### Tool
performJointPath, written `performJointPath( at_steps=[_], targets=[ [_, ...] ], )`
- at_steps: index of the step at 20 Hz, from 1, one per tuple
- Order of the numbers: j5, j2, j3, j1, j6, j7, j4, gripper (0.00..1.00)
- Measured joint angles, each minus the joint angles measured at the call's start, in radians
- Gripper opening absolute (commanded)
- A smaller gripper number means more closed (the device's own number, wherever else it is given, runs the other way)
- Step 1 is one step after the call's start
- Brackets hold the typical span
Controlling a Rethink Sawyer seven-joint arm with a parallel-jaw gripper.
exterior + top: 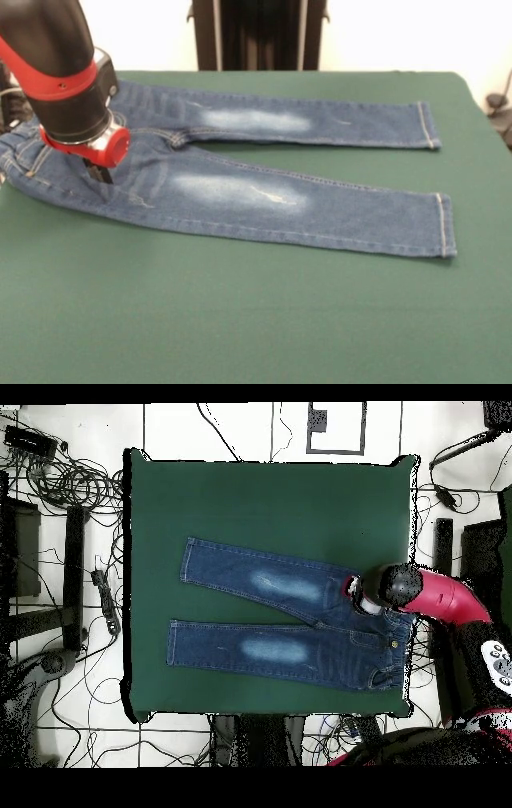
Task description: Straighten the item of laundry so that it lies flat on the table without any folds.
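Note:
The item of laundry, small blue jeans (240,192), is spread on the dark green table (240,320) with both legs stretched toward the right and faded patches on the thighs. The waistband is at the far left, partly hidden behind the arm. My gripper (101,171) points down onto the hip of the jeans beside the crotch seam, under the red and black wrist. From overhead the jeans (290,619) lie with legs pointing left, and the gripper (358,596) is over the upper hip near the table's (260,504) right edge.
The waistband reaches nearly to the table's right edge (410,634) in the overhead view. Tangled cables (70,484) lie on the floor beside the table. A dark stand (256,36) rises behind the far edge.

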Motion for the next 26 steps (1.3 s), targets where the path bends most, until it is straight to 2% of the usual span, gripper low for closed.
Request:
performJointPath(
  at_steps=[26],
  targets=[
    [0.000, 0.006, 0.005, -0.002, 0.021, 0.000, -0.014, 0.00]
  ],
)
